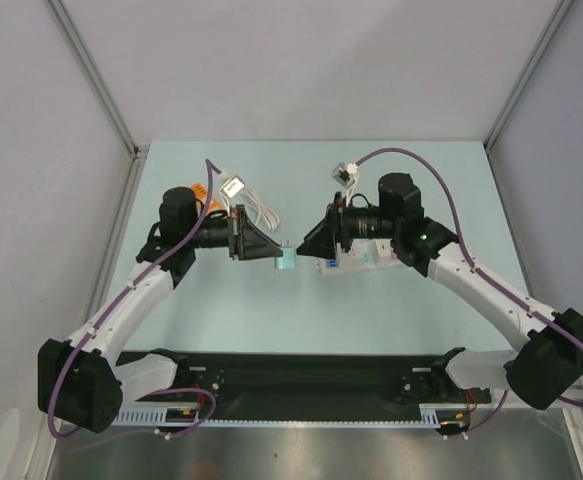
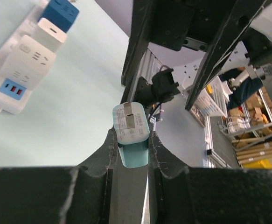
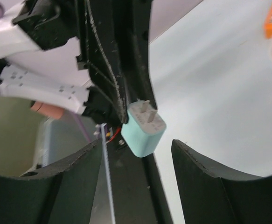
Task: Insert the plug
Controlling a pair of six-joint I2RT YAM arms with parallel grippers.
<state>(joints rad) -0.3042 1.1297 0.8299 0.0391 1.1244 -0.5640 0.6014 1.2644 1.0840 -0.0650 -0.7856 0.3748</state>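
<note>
Teal charger (image 2: 131,140) held apart from power strip (image 2: 14,70).
Left gripper (image 2: 132,148) jaws clamped its body; right gripper (image 3: 136,151) jaws wide, empty. Prongs (image 2: 128,113) likely needed squaring to a free socket (image 2: 35,58).

Your plug (image 2: 131,135) is a small mint-green block charger with rounded corners and two flat metal prongs on its pale end face. In the left wrist view it sits at centre frame, pinched by its sides in the left hand (image 2: 131,140) and held clear of the counter (image 2: 70,116), prongs pointing toward the top of the frame. The power strip (image 2: 26,63) lies flat in the upper left: white, with blue USB ports (image 2: 12,88) at its lower end. A white adapter (image 2: 52,33) and a blue adapter (image 2: 59,13) are seated farther up.
</note>
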